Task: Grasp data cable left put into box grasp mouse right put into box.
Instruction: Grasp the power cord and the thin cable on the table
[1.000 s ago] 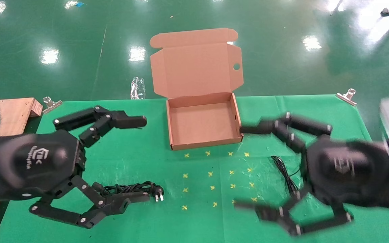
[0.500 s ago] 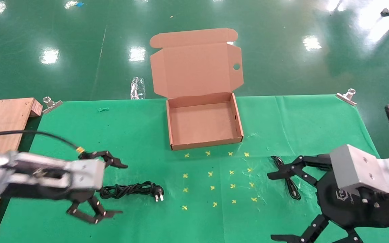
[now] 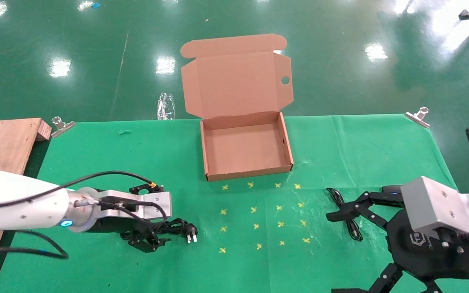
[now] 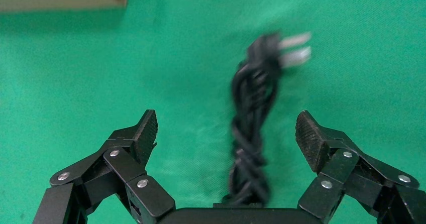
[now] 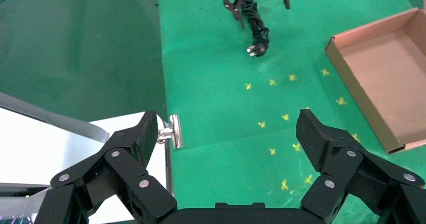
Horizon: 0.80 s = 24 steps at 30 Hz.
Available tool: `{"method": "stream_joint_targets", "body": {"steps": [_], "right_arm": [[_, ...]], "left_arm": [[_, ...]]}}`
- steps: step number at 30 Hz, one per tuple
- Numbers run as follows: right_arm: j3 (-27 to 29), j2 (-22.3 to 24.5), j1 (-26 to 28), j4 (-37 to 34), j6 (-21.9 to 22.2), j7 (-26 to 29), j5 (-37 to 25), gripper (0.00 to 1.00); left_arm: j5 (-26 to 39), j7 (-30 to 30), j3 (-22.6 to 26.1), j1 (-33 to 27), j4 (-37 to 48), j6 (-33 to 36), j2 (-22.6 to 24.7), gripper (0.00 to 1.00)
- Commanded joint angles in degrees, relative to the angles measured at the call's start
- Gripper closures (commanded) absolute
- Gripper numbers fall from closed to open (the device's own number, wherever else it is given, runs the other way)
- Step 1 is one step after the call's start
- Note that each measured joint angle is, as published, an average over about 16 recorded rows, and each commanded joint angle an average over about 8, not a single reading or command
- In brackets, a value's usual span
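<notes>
The left end effector [image 4: 228, 133] is spread wide, straddling the data cable [image 4: 251, 128] unclenched; the right end effector [image 5: 226, 133] is held released at 4 o'clock.

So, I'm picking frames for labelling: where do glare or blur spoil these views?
Head view: bright lamp reflections glare on the glossy floor behind the table; the box and data cable stay sharp. Left wrist view: the cable's plug is smeared, while the open left pincer is crisp. Right wrist view: sharp throughout, no glare.
</notes>
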Motion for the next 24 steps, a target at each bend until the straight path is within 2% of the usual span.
{"method": "stream_joint_targets", "body": {"steps": [1,7,18,24], "right_arm": [[-0.8,0.1,0.5,0.0,0.1,-0.1,0.1,0.00],[-2.9,-0.2,1.9,0.1,0.3,-0.2,0.3,0.00],[-5.8,-0.5,3.3,0.0,1.1,0.2,0.8,0.00],[-8.7,-1.1,2.8,-0.2,2.1,2.4,-2.8,0.00]], "left_arm": [[3.1,-1.2,0.8,0.8,-0.1,-1.8,1.0,0.00],[6.9,-3.2,1.8,1.1,-0.2,-2.2,1.6,0.00],[7.5,-5.5,2.0,2.7,-0.2,-2.4,1.8,0.00],[9.1,-6.8,2.6,2.6,-0.2,-1.8,2.6,0.00]]}}
